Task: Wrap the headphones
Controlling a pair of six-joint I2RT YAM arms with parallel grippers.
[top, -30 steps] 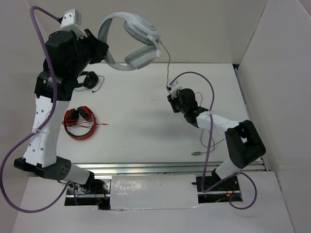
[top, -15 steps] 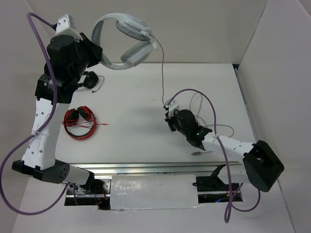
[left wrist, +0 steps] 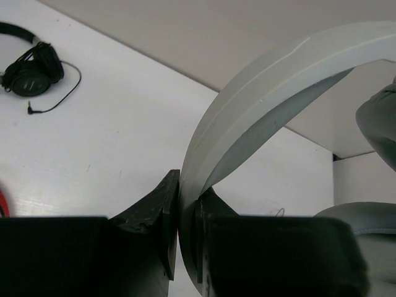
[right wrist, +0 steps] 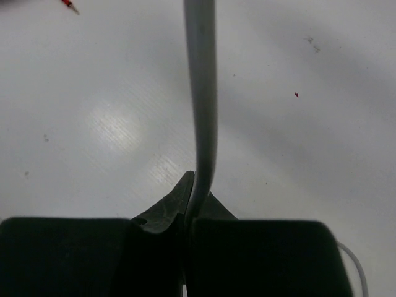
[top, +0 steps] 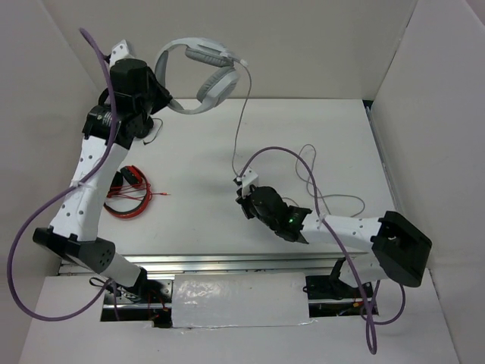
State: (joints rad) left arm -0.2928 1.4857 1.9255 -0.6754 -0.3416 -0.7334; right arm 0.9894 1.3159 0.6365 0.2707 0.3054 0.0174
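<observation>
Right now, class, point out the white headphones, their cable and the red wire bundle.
white headphones (top: pixel 217 85): top view, on the earcup.
cable (top: pixel 236 136): top view, on its hanging stretch.
red wire bundle (top: pixel 132 197): top view, on the coiled loops.

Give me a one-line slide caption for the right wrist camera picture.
Right pincer shut on the thin grey headphone cable, which runs straight up the frame over the white table.

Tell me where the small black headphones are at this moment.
In the left wrist view, the small black headphones lie on the table in the picture's upper left corner, apart from the grey headband that the left gripper clamps.
</observation>
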